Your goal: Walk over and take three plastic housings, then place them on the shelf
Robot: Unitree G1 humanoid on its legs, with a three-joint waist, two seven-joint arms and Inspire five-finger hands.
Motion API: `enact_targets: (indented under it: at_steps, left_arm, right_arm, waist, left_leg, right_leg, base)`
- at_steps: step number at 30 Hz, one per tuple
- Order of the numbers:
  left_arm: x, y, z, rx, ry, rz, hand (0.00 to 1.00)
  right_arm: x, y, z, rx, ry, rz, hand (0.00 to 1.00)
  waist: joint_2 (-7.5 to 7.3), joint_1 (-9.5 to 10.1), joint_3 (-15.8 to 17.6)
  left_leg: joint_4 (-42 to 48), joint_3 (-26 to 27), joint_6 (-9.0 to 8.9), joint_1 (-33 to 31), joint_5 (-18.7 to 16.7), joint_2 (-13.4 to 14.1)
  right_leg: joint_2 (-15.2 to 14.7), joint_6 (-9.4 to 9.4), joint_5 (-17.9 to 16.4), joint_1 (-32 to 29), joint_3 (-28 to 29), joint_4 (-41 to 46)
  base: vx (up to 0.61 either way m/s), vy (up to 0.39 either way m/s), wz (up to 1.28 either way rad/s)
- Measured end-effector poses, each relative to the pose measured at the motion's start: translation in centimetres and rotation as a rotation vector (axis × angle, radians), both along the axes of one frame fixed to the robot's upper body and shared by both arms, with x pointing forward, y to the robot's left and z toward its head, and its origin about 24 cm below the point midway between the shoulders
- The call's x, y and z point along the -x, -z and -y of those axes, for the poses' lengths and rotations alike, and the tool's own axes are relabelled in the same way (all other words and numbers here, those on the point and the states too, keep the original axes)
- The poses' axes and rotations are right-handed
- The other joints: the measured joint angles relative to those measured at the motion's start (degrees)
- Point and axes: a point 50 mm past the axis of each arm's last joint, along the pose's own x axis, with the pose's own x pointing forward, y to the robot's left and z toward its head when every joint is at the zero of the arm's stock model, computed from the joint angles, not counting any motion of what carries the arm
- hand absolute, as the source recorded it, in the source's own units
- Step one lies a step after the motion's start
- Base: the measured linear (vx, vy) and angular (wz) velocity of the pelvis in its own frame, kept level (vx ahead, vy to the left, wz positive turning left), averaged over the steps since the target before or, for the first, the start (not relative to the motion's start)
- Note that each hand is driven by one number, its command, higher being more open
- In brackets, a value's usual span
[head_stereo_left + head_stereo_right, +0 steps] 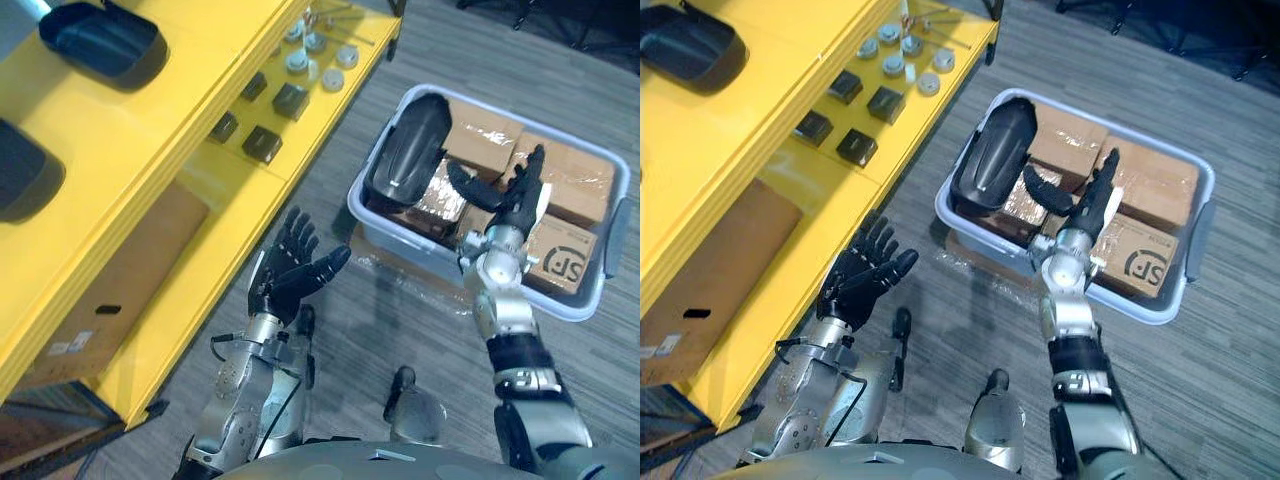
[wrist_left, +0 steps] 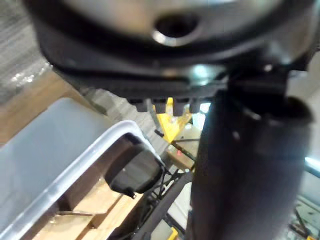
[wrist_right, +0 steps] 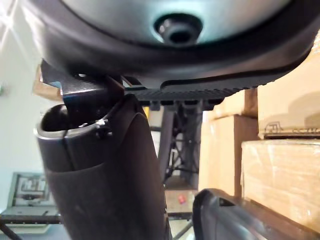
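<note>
At the shelf-side end of the bin (image 1: 380, 228), that's where the last loose plastic housing (image 1: 408, 150) is sitting, propped on top of the cardboard boxes (image 1: 575, 180). Its long axis runs across the bin, from the near rim toward the far rim, more or less parallel to that short end wall.

The right hand (image 1: 515, 200) hovers over the boxes around the middle of the bin, fingers straight and spread, thumb sticking out toward the housing, holding nothing. So the housing lies to the hand's left, just beside it but not touching as far as I can tell.

The left hand (image 1: 290, 275) is over the floor between the yellow shelf (image 1: 150, 150) and the bin, also spread and empty, and farther from the housing.

Two dark housings (image 1: 100, 42) (image 1: 20, 170) already sit on the shelf's top tier, so I'd guess this is number three. The right hand looks like the one to slide sideways and grab it across the narrow width.
</note>
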Motion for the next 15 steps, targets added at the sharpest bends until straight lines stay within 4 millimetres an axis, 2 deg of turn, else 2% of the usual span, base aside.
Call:
enact_targets:
  at_steps: [2, 6, 8, 10, 12, 15]
  left_arm:
    - [0.1, 0.1, 0.2, -0.010, 0.012, -0.001, 1.00]
    - [-0.4, -0.1, 0.3, -0.033, 0.028, 0.017, 1.00]
    - [-1.3, -0.2, 0.5, -0.044, 0.037, 0.025, 1.00]
    - [-1.4, 0.1, 0.5, -0.048, 0.039, 0.015, 1.00]
    - [-1.3, 0.7, 0.5, -0.054, 0.033, -0.009, 1.00]
    - [-1.3, 1.3, 0.7, -0.063, 0.043, -0.036, 1.00]
  right_arm:
    - [-0.8, -0.4, 0.6, 0.013, -0.006, -0.020, 1.00]
    - [-2.5, -1.4, 1.3, 0.041, -0.030, -0.061, 1.00]
    - [-3.3, -2.4, 2.9, 0.070, -0.007, -0.095, 1.00]
    - [-3.6, -2.9, 3.6, 0.088, 0.005, -0.117, 1.00]
    - [-4.1, -4.4, 4.3, 0.109, 0.012, -0.115, 1.00]
    - [-4.6, -4.9, 4.9, 0.152, 0.007, -0.166, 1.00]
  waist:
    - [0.41, 0.40, 0.32]
    - [0.77, 0.76, 1.29]
    - [1.68, 1.77, 2.25]
    - [2.06, 2.14, 2.45]
    - [2.97, 2.64, 3.53]
    - [3.28, 3.28, 3.79]
  left_leg:
    - [-1.85, 0.17, 0.40, -0.11, 1.44, 0.28]
    - [-1.00, 0.27, 0.70, -1.93, 2.09, 0.20]
    - [-0.52, 0.05, 0.93, -2.74, 2.79, 0.15]
    - [-0.32, 0.01, 1.01, -3.26, 2.85, -0.06]
    - [0.13, -0.28, 1.09, -3.85, 2.91, -0.32]
    - [0.16, -0.79, 1.02, -4.69, 3.06, -0.67]
  right_leg:
    - [0.12, -0.15, -0.08, -0.85, -0.19, 0.45]
    - [-0.16, 0.47, 0.31, -2.52, -0.03, 1.69]
    - [-0.64, 0.51, 0.32, -3.24, -0.09, 2.56]
    - [-0.94, 0.52, 0.27, -3.84, -0.10, 3.09]
    - [-1.22, 0.56, 0.11, -4.34, -0.09, 3.89]
    - [-1.69, 0.64, -0.78, -5.55, -0.29, 5.46]
  base:
    - [-0.10, -0.017, 0.08]
    - [-0.04, 0.006, 0.04]
    - [-0.03, 0.010, 0.09]
    - [-0.03, 0.003, 0.08]
    - [-0.03, -0.002, 0.08]
    - [-0.06, -0.010, 0.08]
